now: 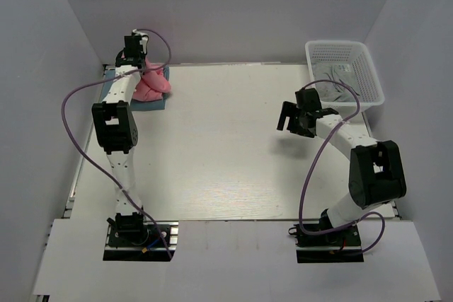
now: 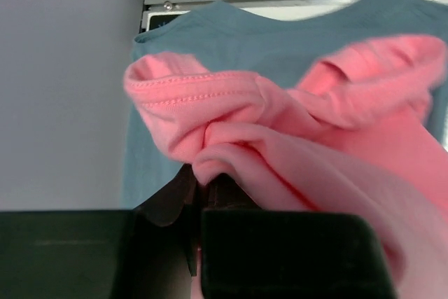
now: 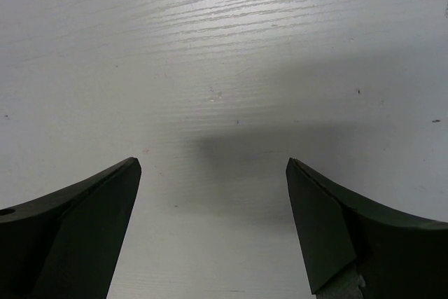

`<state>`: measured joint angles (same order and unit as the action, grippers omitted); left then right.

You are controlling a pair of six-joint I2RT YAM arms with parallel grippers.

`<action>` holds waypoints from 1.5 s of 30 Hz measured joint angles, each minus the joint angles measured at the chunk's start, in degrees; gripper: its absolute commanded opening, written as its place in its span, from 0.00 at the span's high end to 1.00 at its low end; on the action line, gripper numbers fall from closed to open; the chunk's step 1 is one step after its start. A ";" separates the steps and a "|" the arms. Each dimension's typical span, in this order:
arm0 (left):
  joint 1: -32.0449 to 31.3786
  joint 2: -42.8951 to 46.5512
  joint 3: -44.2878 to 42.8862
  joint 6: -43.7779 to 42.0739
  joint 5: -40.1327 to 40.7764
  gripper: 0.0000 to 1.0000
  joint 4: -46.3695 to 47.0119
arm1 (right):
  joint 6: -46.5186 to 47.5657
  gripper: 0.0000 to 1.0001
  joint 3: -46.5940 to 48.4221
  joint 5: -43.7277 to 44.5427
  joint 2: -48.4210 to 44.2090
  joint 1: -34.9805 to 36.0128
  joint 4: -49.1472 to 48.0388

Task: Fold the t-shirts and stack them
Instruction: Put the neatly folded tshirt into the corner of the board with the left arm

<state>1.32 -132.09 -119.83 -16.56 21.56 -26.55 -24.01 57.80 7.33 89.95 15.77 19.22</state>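
The left hand (image 2: 203,188) is clenched on a bunched fold of the salmon-pink t-shirt (image 2: 336,138), and the cloth spills out between its fingers in loose rolls. That shirt lies crumpled on top of the teal-blue t-shirt (image 2: 280,40), which is spread flat at the far left corner of the counter (image 3: 210,47), close to the wall.

As I read it, the pink shirt is being set onto the stack. To do that well, the bunch should be drawn out flat and squared to the teal edges before the grip is let go. Otherwise it will settle as a lump.

The right hand (image 3: 211,164) hangs over bare counter with its jaws spread wide, grasping nothing, well apart from the shirts.

At the far right stands a white mesh basket (image 1: 345,43). Something pale grey (image 1: 333,84) lies inside it, too indistinct to name.
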 measured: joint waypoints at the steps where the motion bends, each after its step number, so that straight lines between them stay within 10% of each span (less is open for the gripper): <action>1: 0.72 -1.44 -1.95 1.05 -0.02 0.97 -0.55 | 0.00 0.10 0.26 0.02 0.15 0.00 0.15; 14: 10.34 -10.86 -11.58 19.37 -1.42 0.02 -10.03 | -0.22 0.10 2.10 -1.09 3.15 0.02 1.03; 30: 14.34 -3.34 -6.78 39.80 -7.37 0.00 -19.71 | -0.26 0.10 2.08 -3.58 2.47 0.07 0.74; 45: 13.68 27.21 25.22 44.54 -19.87 0.00 -12.35 | 1.55 0.10 0.46 -8.81 1.49 0.04 -2.03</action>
<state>15.00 -104.88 -94.61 27.99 1.69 -38.89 -22.46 58.26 -1.48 91.44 15.81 17.19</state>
